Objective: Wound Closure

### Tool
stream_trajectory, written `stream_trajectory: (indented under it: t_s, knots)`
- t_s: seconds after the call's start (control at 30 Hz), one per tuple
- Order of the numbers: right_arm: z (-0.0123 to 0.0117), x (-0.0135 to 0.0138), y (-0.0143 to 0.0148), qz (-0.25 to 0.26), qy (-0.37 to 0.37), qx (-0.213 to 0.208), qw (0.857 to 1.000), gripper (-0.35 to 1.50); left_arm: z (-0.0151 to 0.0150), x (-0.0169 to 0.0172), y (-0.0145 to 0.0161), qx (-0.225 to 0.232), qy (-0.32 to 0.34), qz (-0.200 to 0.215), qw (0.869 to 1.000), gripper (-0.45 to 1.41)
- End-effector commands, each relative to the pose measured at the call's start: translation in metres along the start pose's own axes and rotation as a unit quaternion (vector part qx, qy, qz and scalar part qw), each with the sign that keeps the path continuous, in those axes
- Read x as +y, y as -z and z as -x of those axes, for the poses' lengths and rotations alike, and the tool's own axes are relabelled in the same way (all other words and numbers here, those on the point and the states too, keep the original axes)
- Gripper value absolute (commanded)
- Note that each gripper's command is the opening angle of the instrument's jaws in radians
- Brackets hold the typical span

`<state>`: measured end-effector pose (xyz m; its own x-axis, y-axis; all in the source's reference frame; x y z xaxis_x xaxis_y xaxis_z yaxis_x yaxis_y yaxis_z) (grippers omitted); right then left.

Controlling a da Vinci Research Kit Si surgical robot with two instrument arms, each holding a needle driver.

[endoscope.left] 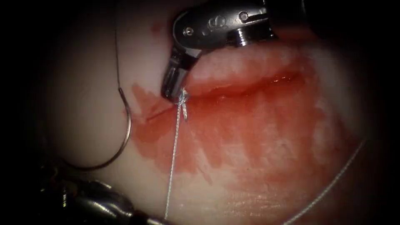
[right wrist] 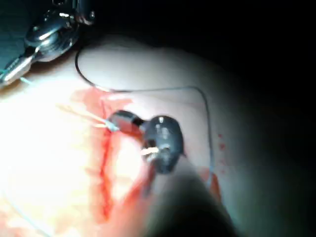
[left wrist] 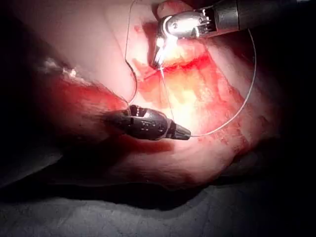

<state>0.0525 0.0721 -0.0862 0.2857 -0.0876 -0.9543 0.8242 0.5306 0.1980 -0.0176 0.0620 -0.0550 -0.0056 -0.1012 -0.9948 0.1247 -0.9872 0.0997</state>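
We see the left claw (endoscope.left: pixel 158 220) cut off by the near edge, its hold on the thread (endoscope.left: pixel 174 154) hidden. The needle (endoscope.left: pixel 125 133) runs into shadow at its near end. The right claw (endoscope.left: pixel 173 89) covers the cut's (endoscope.left: pixel 250 85) left end.

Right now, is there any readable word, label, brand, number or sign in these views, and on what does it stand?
None can be read.
right tool: bare metal with round pins at the wrist, no lettering; its tip sits at the knot at the left end of the cut.
left tool: dark body, marks too blurred to read; it holds the thread.
needle: lies free on the tissue, left of the cut, unmarked.
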Motion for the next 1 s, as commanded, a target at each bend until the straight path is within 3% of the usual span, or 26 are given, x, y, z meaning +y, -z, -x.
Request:
stream_trajectory:
  t_s: [0.03, 0.5, 1.0]
  knots:
    - [0.0002, 0.0017, 0.0006, 0.005, 0.005, -0.004, 1.000, -0.35, 0.0002, 0.0000, -0.0011, 0.003, 0.000, 0.002, 1.000, -0.35]
    - [-0.0001, 0.0019, 0.0002, 0.013, -0.008, -0.003, 1.000, -0.35, -0.0011, 0.0039, -0.0042, 0.014, 0.011, 0.024, 1.000, -0.35]
    - [0.0002, 0.0017, 0.0007, 0.049, -0.062, -0.004, 0.997, -0.35, 0.0006, 0.0071, -0.0066, 0.015, 0.024, 0.040, 0.999, -0.35]
